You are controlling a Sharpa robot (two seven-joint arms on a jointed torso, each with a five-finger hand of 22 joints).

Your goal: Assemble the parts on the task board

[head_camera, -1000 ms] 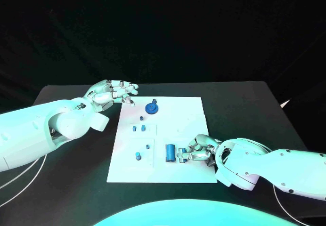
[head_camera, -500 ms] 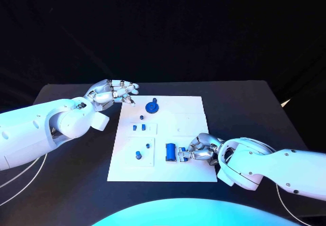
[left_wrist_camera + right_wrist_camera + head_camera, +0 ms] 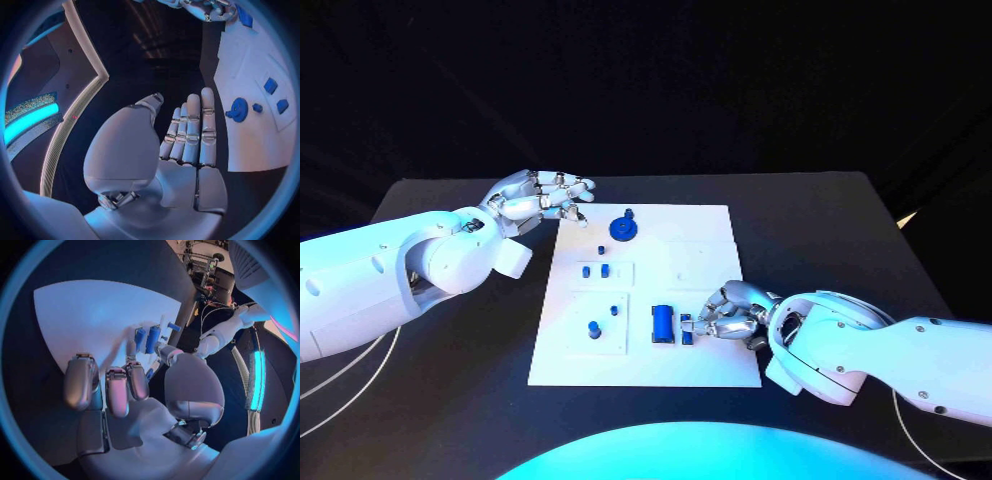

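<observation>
Light is falling from above onto the white task board [image 3: 689,230], so it is shining bright, while the black table [image 3: 834,230] and the space behind it are staying very dark. The white arms are glaring, and the left hand [image 3: 538,197] and the right hand [image 3: 728,312] are catching small shiny spots. In the wrist views straight edges are bending round near the dark rim, a long lamp strip [image 3: 255,380] is glowing at the side, and the right hand's fingers [image 3: 117,390] are throwing a soft grey shadow on the board beside the small blue part [image 3: 687,326].
</observation>
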